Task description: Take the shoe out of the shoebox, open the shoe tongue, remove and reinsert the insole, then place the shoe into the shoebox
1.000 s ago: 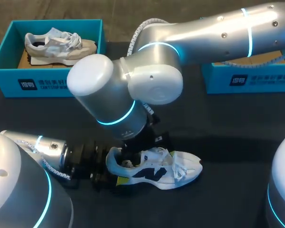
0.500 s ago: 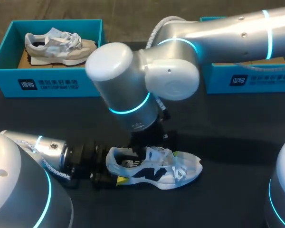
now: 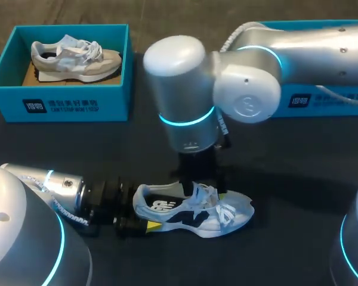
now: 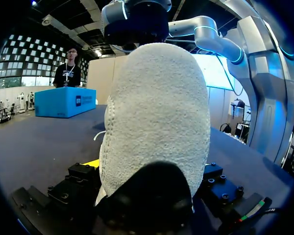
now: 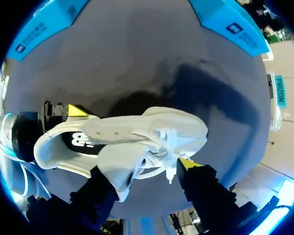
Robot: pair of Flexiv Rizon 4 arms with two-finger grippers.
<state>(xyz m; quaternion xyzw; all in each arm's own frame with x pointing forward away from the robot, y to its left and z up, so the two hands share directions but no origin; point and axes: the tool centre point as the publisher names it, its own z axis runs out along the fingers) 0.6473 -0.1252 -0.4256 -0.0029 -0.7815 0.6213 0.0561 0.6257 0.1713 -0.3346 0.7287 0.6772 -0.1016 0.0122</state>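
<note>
**Head view: one shoe out on the tabletop, another in its box**

At the far left corner of the tabletop point(image 3: 298, 179) stands an open blue shoebox point(image 3: 59, 107). A grey and cream shoe point(image 3: 74, 59) lies in it on its side, on a brown cardboard floor, with the toe towards the box's right wall. A second blue shoebox point(image 3: 322, 101) stands along the far edge towards the right corner. The right arm point(image 3: 244, 101) crosses over it, so I cannot tell what it holds.

The white shoe point(image 3: 194, 208) with a dark side mark rests upright near the middle of the near edge, outside both boxes. Its heel points to the left edge and its toe to the right. Its dark insole point(image 5: 83, 142), with a white mark on it, lies inside the shoe.

The left arm point(image 3: 65, 187) lies low along the near edge. The left jaws are pinching the heel of the white shoe, with one yellow tip point(image 3: 153, 226) against its near side. In the left wrist view the heel fills the space between the fingers.

The right arm comes down from above over the laces. The right jaws are spread wide, straddling the shoe's middle. The tongue point(image 5: 118, 169) stands up between them, against one finger, and the other finger's yellow tip point(image 5: 187, 163) is beside the laces.
</note>
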